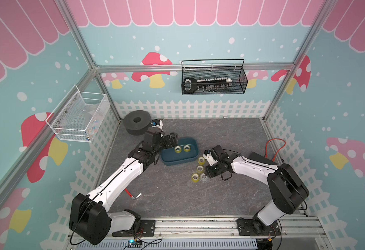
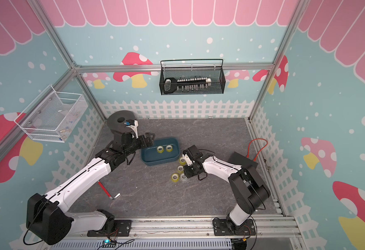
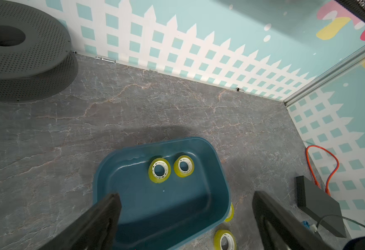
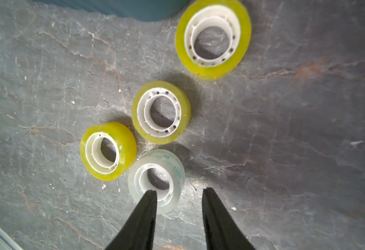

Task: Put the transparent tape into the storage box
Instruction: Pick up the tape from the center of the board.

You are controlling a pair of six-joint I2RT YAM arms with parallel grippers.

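Top views, done: two yellow-tinted tape rolls (image 1: 178,149) lie flat in the storage box (image 1: 178,162), side by side near its far wall.
Top views, to do: four loose rolls (image 1: 200,168) sit on the table (image 1: 166,190) just beside the box's near corner on the right arm's side. Three are yellow-tinted and one is a clear roll (image 1: 203,177). By that count the job looks about a third done.
Top views, left gripper (image 1: 174,139): hangs over the box's left end, carrying nothing.
Left wrist, fingers: spread wide and empty above the box floor, which the top views barely show.
Left wrist, blind spot: only two loose rolls peek past the box edge, and the clear roll is out of sight.
Right wrist, right gripper (image 4: 178,191): fingers part-way apart, gripping nothing. One tip lies over the clear roll's core hole and the other stands outside its wall. Contact cannot be told.
Right wrist, extra: all four loose rolls appear close up, with the clear one touching a yellow neighbour. Only a sliver of the box shows, and its contents are hidden.
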